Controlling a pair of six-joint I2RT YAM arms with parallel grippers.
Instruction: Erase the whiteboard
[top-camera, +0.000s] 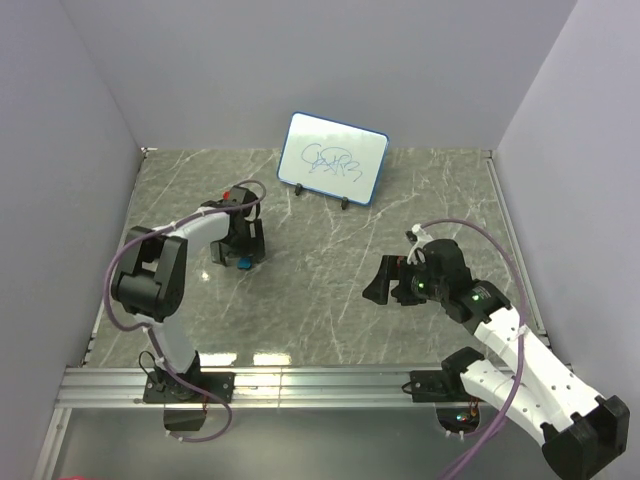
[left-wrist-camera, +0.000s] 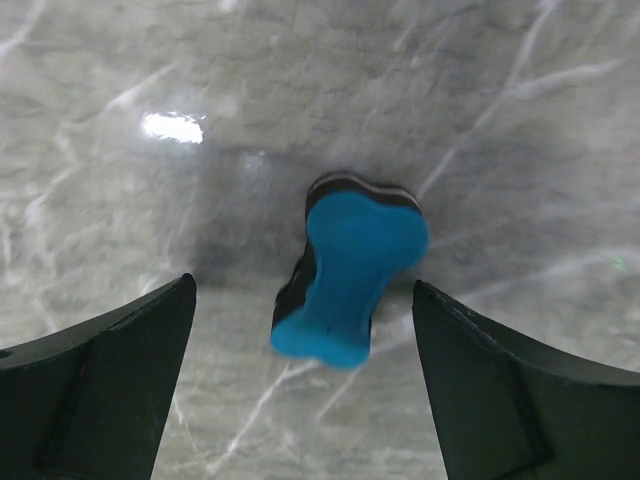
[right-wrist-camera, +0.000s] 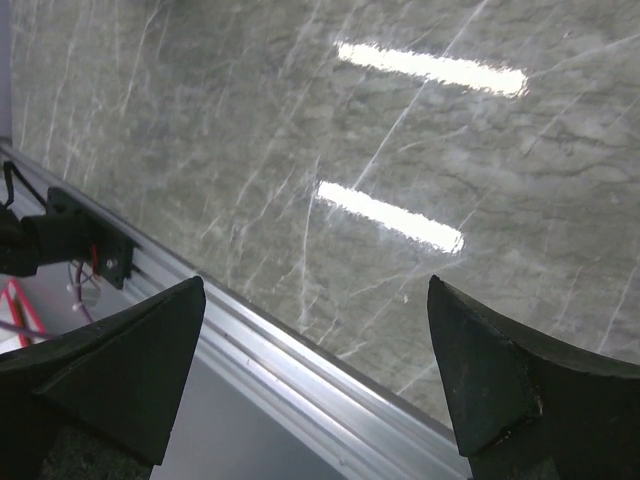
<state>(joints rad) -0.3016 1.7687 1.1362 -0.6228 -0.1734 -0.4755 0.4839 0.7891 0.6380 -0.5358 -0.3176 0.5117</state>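
Blue scribbles (top-camera: 333, 158) still mark the whiteboard (top-camera: 300, 135); left end effector (left-wrist-camera: 302, 290) hangs released over the eraser (left-wrist-camera: 352, 275), right end effector (right-wrist-camera: 316, 285) open over bare table.

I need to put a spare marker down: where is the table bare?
Bare: the wide middle of the table between the left gripper and the right gripper, in front of the whiteboard; also the far corners either side of it. Crowded: under the left gripper, where the blue eraser lies.
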